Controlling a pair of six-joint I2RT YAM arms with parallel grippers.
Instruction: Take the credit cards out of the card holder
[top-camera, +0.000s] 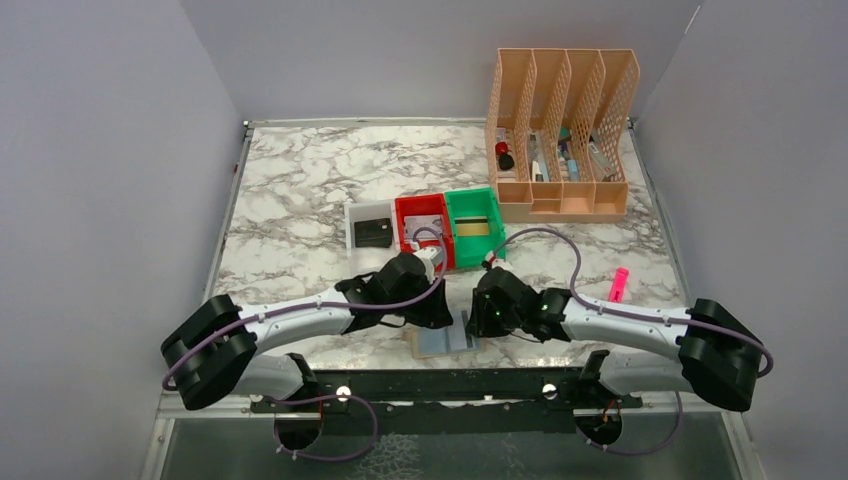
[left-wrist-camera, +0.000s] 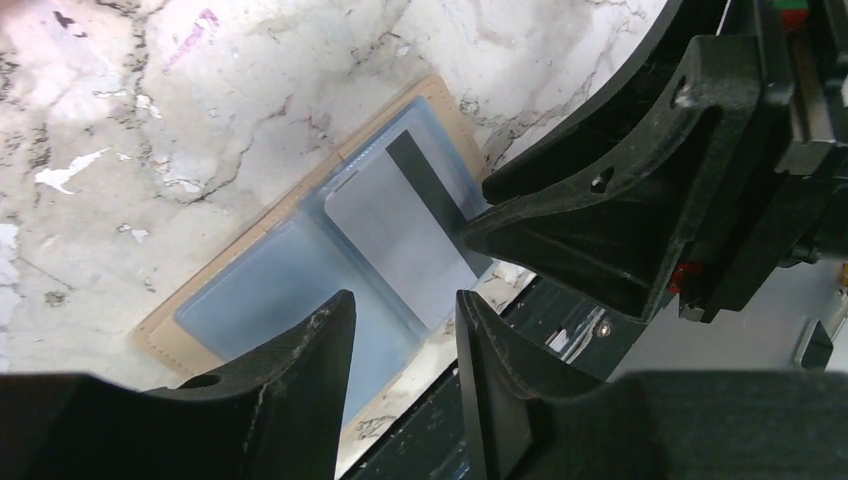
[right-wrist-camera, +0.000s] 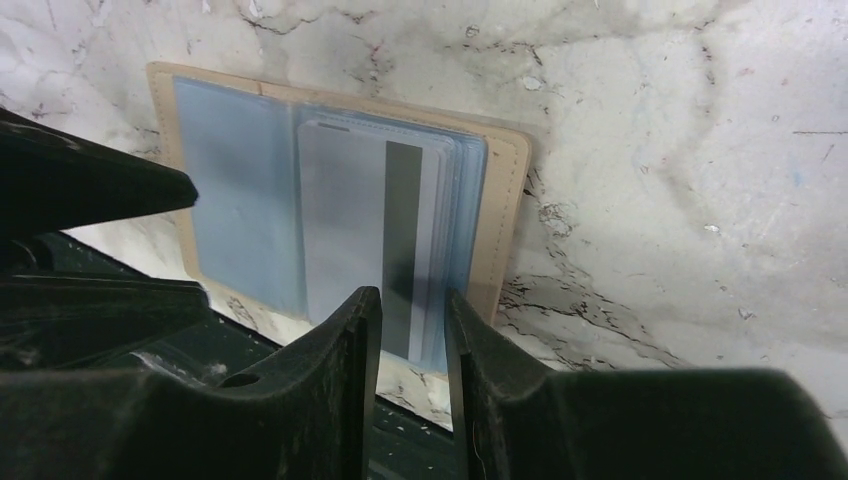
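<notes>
Over the near table edge: my right gripper (right-wrist-camera: 412, 322), jaws a narrow slit apart and holding nothing, hovers above the near end of the silvery grey credit card (right-wrist-camera: 345, 220). The card's black magnetic stripe (right-wrist-camera: 402, 230) runs straight toward the gap between my fingers.

My left gripper (left-wrist-camera: 405, 335), also apart and empty, hangs over the near side of the left leaf (right-wrist-camera: 235, 190). The tan card holder (right-wrist-camera: 512, 190) lies open and flat with its blue-grey pockets up, hard against the near edge of the marble table (right-wrist-camera: 680, 150) between my two arms. The card rests on the right leaf; I cannot tell how deep it sits in its sleeve.

As I judge it, the step is drawing this card free. My left fingers should press the bare leaf down first, or the whole holder will likely slide with the pull. My right fingers need the card's short near edge, one tip under and one over, biting well in from the corner because the plastic looks thin and slick. The draw should run low, along the line of the sleeve.

Farther back, a dark flat rectangle (top-camera: 372, 234) lies in the white tray (top-camera: 349, 225). It may be the black card, but it is too small to tell.
</notes>
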